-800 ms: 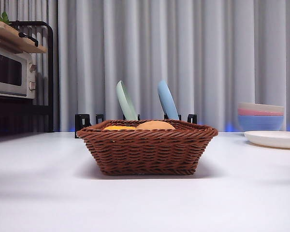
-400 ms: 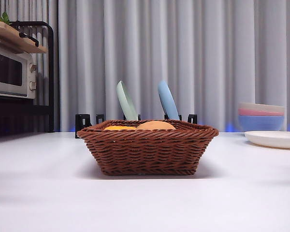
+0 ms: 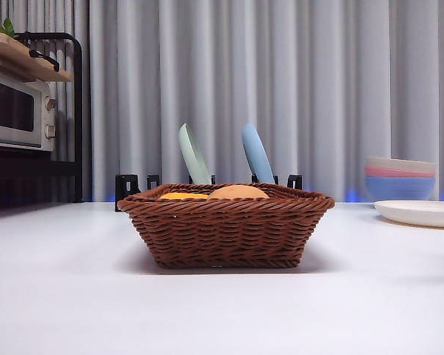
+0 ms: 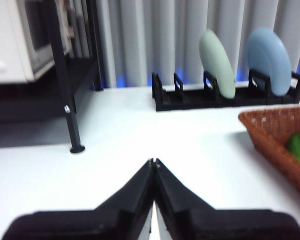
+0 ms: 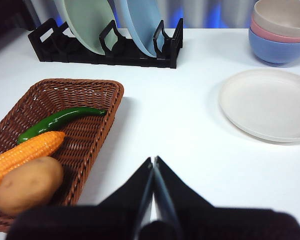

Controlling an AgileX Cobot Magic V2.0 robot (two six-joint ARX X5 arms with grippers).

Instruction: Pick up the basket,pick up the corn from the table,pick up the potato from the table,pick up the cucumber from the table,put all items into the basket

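White tabletop (image 3: pixel 59 296), grey curtain (image 3: pixel 281 89) behind. Basket (image 3: pixel 226 228) sits at centre of the front frame, flat on the table. Right wrist frame, lower left: basket interior holds cucumber (image 5: pixel 60 120), corn (image 5: pixel 25 155) and potato (image 5: pixel 27 185), lying side by side, corn between the other two and touching the potato. Front frame shows only the tops of corn (image 3: pixel 183 196) and potato (image 3: pixel 238 191) above the rim.

Left gripper (image 4: pixel 153 162): jaws pressed together, empty, above bare table, basket edge (image 4: pixel 277 135) at frame right. Right gripper (image 5: pixel 153 160): jaws together, empty, high above the table.

Dish rack (image 5: pixel 107 47) with green and blue plates behind the basket. White plate (image 5: pixel 267 105) and stacked bowls (image 5: pixel 282 30) at right. Microwave (image 3: pixel 18 111) upper left.
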